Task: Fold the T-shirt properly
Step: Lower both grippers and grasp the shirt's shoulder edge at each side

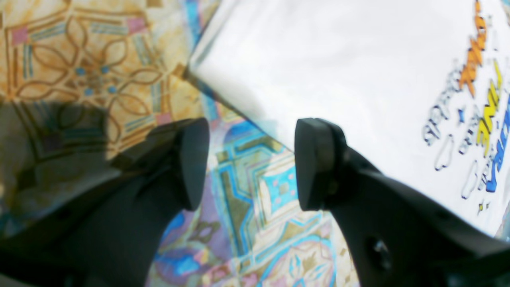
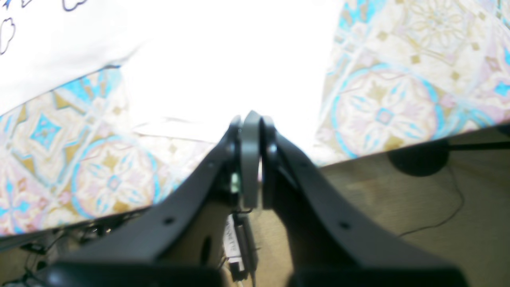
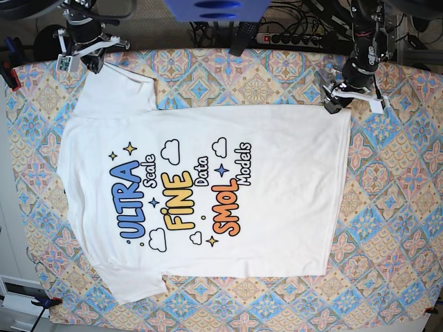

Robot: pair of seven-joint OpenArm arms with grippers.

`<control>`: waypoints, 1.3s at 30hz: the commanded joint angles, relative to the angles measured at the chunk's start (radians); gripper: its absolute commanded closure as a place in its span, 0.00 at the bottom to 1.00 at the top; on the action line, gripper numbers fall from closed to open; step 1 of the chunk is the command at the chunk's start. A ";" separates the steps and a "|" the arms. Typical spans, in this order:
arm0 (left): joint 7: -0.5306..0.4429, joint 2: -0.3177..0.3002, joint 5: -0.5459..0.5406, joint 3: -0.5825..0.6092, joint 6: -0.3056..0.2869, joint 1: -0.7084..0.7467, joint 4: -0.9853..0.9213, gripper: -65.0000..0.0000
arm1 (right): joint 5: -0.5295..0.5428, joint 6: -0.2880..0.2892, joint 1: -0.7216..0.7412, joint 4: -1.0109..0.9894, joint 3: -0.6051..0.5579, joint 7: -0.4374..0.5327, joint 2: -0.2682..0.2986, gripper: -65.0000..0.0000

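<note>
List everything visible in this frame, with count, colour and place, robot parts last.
White short-sleeved cotton T-shirt with blue, yellow and orange lettering: one, white, spread flat across the middle of the table, print up.
Patterned tile-print tablecloth: one, blue, orange and cream, covering the table under the shirt.
Power strip with cables: one, black, beyond the far table edge.
Left tool: one, black, open, empty, at the shirt's hem corner.
Right tool: one, black, shut, at the sleeve near the table edge.

patterned tablecloth (image 3: 387,207); power strip (image 3: 294,39) and cables behind.
</note>
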 commanded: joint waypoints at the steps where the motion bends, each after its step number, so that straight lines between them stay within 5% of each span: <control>1: -0.015 -0.007 -0.007 -0.001 -0.011 -0.005 0.009 0.47 | 0.006 0.002 -0.011 0.017 0.006 0.021 0.006 1.00; 13: -0.015 0.016 -0.006 0.001 -0.011 -0.100 -0.118 0.48 | 0.009 0.002 -0.010 0.016 0.006 0.021 0.006 0.92; 16: -0.015 0.016 -0.006 0.028 -0.011 -0.104 -0.118 0.61 | 0.009 0.002 0.007 0.014 0.006 0.021 0.006 0.92; 20: -0.015 0.016 -0.006 0.033 -0.011 -0.104 -0.118 0.98 | 0.011 0.002 0.061 0.013 0.006 0.021 0.006 0.92; 29: -0.015 0.008 -0.007 0.027 -0.011 -0.078 -0.118 1.00 | 0.015 0.002 0.085 0.010 0.023 0.019 0.003 0.92; 39: -0.015 0.007 -0.007 0.025 -0.011 -0.075 -0.118 1.00 | 0.419 0.004 0.185 -0.161 0.242 -0.199 -0.002 0.91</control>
